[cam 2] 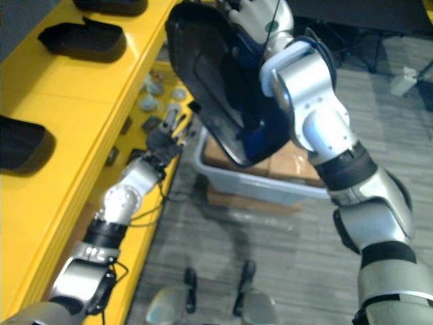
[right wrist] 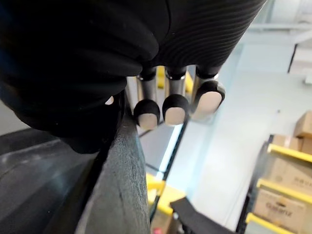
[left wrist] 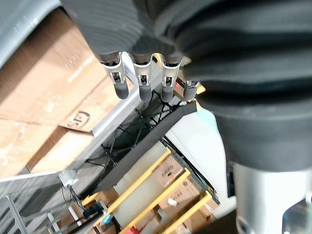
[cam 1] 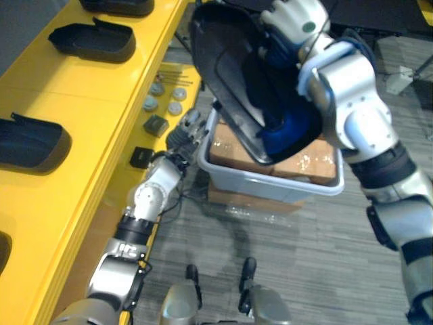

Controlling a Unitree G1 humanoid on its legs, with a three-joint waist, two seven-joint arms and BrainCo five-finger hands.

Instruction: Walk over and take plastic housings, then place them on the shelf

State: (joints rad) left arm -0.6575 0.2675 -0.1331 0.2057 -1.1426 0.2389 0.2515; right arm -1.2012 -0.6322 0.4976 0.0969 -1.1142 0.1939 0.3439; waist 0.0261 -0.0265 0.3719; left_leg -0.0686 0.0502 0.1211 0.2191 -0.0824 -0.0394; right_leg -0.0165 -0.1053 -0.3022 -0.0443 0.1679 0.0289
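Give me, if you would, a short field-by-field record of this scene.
right hand: raised, fingers curled over the rim of the plastic housing
plastic housing: large, black, held tilted above the grey bin
left hand: low, open, holding nothing, by the bin's corner
grey bin: holds cardboard boxes
yellow shelf: on the robot's left, with black housings lying on top
task state: held housing not yet on the shelf
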